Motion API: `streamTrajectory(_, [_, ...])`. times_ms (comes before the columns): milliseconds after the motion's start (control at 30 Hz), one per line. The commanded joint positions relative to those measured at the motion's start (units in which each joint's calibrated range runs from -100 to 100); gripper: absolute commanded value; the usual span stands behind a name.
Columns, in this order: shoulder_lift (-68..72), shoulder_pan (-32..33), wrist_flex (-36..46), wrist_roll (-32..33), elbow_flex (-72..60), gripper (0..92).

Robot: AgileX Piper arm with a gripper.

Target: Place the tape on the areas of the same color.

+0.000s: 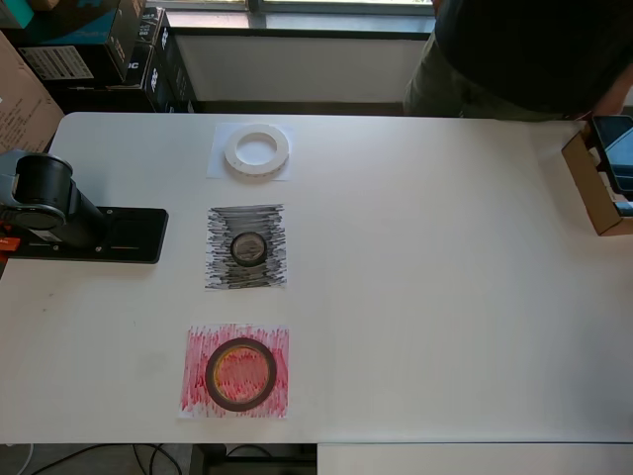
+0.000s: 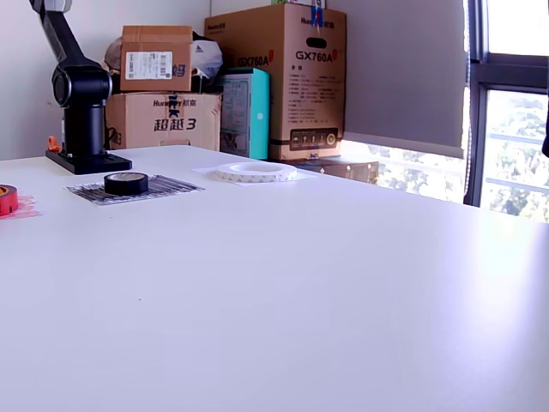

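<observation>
The large white tape ring (image 1: 257, 150) lies on the plain white sheet (image 1: 220, 168); it also shows in the exterior view (image 2: 255, 172). The small black roll (image 1: 249, 247) sits in the middle of the black scribbled sheet (image 1: 247, 277), also seen in the exterior view (image 2: 126, 182). The dark red-brown ring (image 1: 240, 373) lies on the red scribbled sheet (image 1: 198, 396); its edge shows at the exterior view's left (image 2: 7, 199). Only the arm's base (image 1: 45, 203) and lower links (image 2: 79, 86) show. The gripper is out of view.
Cardboard boxes (image 2: 283, 77) stand behind the table. A small open cardboard box (image 1: 598, 183) sits at the overhead view's right edge. A person (image 1: 534, 49) stands at the table's far side.
</observation>
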Motion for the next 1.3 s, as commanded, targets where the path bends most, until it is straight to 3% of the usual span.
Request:
streamTrajectory(0, [-18.2, -0.1, -15.0, -3.0, 29.7, 61.3])
streamTrajectory(533, [-25.3, -1.0, -50.8, -3.0, 56.8, 61.4])
streamTrajectory(967, [-47.9, -0.8, -50.5, -3.0, 72.8, 61.6])
streamTrajectory(1267, [-52.8, -0.8, -42.1, -2.4, 72.8, 61.4])
